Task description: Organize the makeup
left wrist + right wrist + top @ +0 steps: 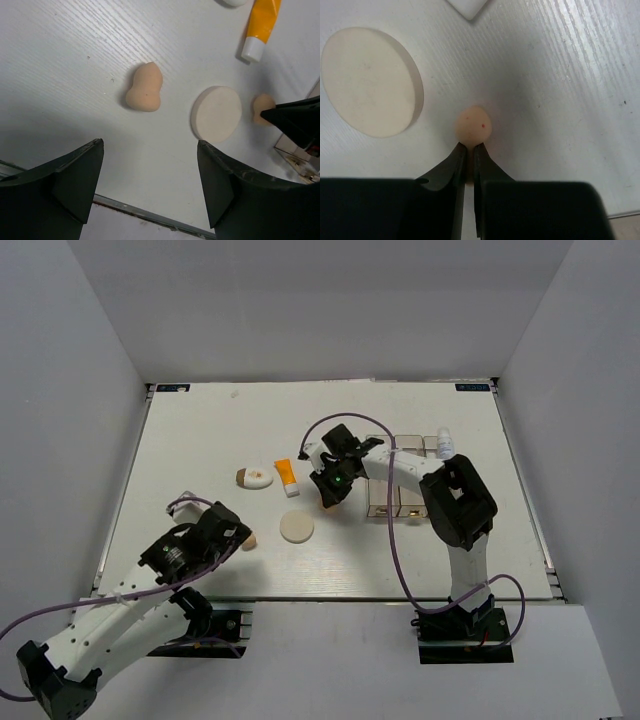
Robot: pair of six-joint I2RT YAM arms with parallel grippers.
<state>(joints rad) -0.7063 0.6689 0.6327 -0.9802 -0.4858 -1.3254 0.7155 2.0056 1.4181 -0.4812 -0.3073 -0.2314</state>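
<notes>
By the table edge, left gripper wide over one sponge (right gripper tight on other sponge).

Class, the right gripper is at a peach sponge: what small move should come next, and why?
Probably lift the right gripper straight up: its fingers look closed on the peach sponge, which lies near the round puff, not yet in the organizer.

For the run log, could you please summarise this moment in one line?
left end effector: open near loose peach sponge | right end effector: shut on second peach sponge
</notes>
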